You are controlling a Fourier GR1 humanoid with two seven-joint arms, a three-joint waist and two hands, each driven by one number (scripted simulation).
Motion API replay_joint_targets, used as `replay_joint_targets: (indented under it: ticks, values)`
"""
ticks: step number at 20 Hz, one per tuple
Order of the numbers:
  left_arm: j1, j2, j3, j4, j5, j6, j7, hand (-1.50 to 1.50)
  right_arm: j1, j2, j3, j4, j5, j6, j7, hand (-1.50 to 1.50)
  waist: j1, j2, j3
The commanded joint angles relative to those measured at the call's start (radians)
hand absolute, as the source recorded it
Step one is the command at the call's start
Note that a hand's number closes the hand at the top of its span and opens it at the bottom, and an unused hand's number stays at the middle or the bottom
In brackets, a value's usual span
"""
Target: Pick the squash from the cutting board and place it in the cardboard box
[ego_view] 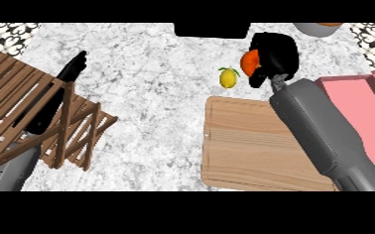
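While your right hand (pixel 275 59) hangs over the marble counter (pixel 154 74) past the far edge of the cutting board (pixel 249 148), its fingers are curled round an orange thing, the squash (pixel 251 62). Only a slice of the squash shows, on the hand's left side; the rest is hidden by the black palm and fingers. So: hand clamped on the squash, and the squash is off the board, held over the counter.

Just left of that hand and slightly nearer you, a small yellow lemon (pixel 229 78) lies on the counter, apart from the hand and beyond the board's far-left corner. The grey forearm runs back from the hand across the board's right side. To the hand's right and nearer you sits a pink box-like container (pixel 351 91); you only see part of it at the edge, and I can't tell if that's your cardboard box.

Far side of the hand: a black rectangular thing (pixel 212 29) at the counter's back, and a grey pot-like rim (pixel 319 29) further right, cut off.

Your left hand (pixel 71 69) is well apart, far to the left, fingers straight and pointing up, holding nothing. It sits partly behind a slatted wooden rack (pixel 73 134) that covers the left corner.

The counter is white-grey marble.
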Motion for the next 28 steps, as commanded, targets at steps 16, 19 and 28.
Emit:
replay_joint_targets:
  ticks: [16, 19, 28]
  values:
    - [0.040, -0.092, -0.031, -0.105, -0.001, 0.003, 0.004, 0.00, -0.066, -0.176, -0.333, -0.008, 0.071, -0.256, 0.270, 1.50, -0.056, -0.016, 0.011]
    - [0.019, -0.089, -0.021, -0.117, 0.001, -0.001, 0.032, 0.00, -0.071, -0.247, -0.390, 0.038, 0.037, -0.227, 0.223, 1.50, -0.050, -0.014, 0.011]
    - [0.037, -0.107, -0.028, -0.088, -0.031, 0.006, -0.011, 0.00, 0.010, -0.356, -0.475, 0.149, -0.144, 0.100, 0.104, 1.50, -0.068, -0.015, 0.010]
